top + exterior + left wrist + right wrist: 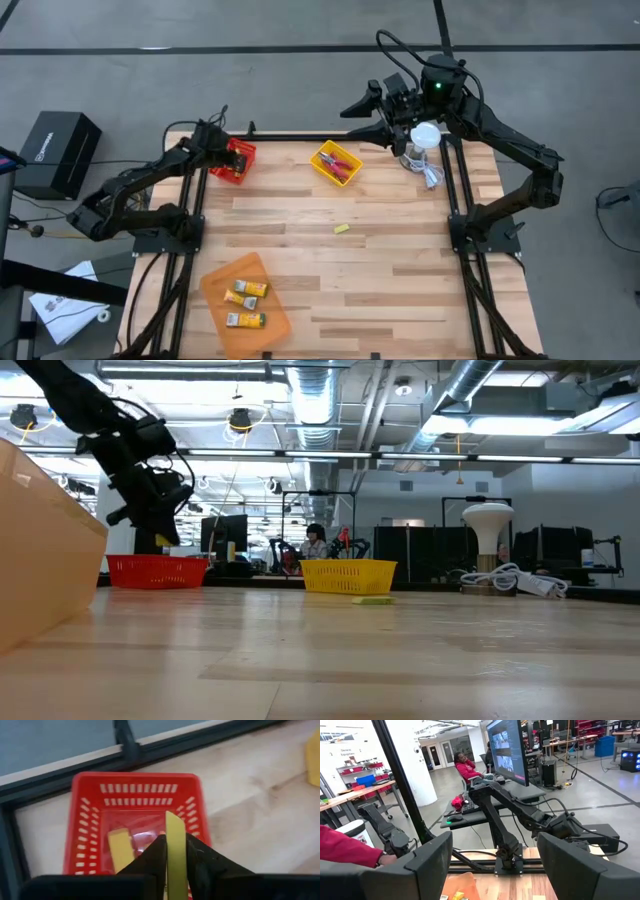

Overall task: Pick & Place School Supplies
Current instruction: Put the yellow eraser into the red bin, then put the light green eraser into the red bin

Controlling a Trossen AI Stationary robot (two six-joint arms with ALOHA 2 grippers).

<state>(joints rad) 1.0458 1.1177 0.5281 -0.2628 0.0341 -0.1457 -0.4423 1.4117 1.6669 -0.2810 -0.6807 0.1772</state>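
Your left gripper hangs right over the red basket, pinching a thin yellow stick whose long axis runs out between the fingers above the basket's floor, while the right gripper waits spread wide, well apart.

A light wooden plank table with a dark frame carries everything. At its far left corner sits a red slotted basket; a yellow basket stands near the far edge at the middle. A white round lamp-like object with a coiled white cable rests at the far right. A small yellow stick lies alone mid-table. An orange tray lies at the near left.
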